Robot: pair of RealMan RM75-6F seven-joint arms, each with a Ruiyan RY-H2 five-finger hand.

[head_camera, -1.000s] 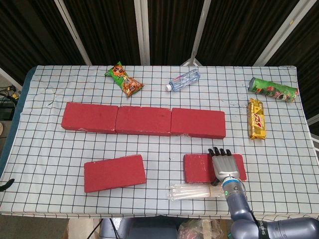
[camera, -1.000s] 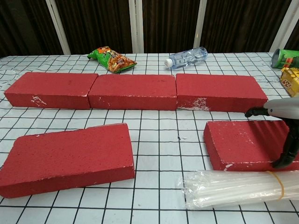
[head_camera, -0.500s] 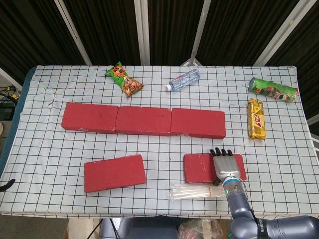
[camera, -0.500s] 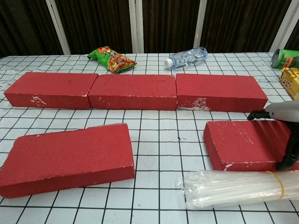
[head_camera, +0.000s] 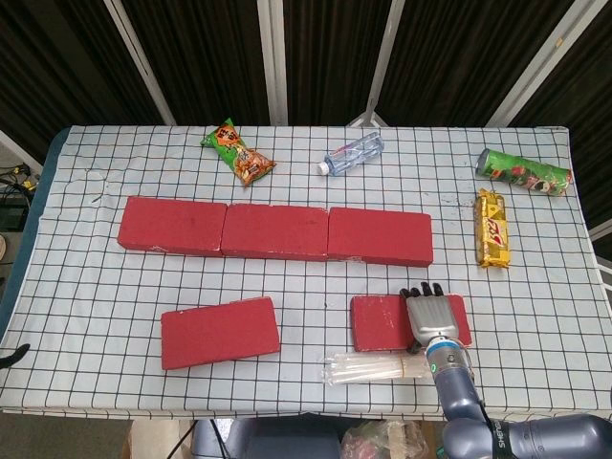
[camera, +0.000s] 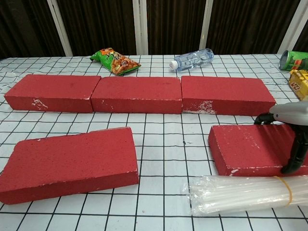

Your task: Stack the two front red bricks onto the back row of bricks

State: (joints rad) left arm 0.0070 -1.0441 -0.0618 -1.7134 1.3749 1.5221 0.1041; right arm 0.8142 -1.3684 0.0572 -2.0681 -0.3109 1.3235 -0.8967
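Three red bricks form the back row (head_camera: pixel 275 230) (camera: pixel 137 94) across the middle of the table. The front left red brick (head_camera: pixel 220 331) (camera: pixel 72 161) lies slightly askew with nothing touching it. My right hand (head_camera: pixel 435 316) (camera: pixel 288 115) lies over the right half of the front right red brick (head_camera: pixel 382 320) (camera: pixel 245 147). Its fingers reach over the brick's far edge and its thumb presses the near face, so it grips the brick across its width. The brick still lies on the cloth. Only a fingertip of my left hand shows, at the left edge of the head view.
A clear bag of straws (head_camera: pixel 373 366) (camera: pixel 240 192) lies just in front of the held brick. Behind the back row are a green snack bag (head_camera: pixel 239 153), a water bottle (head_camera: pixel 352 153), a green can (head_camera: pixel 523 171) and a yellow packet (head_camera: pixel 492 228) at the right.
My right hand has settled a little nearer and lower on the front right brick, and the brick has shifted slightly to the left. Everything else is unmoved.
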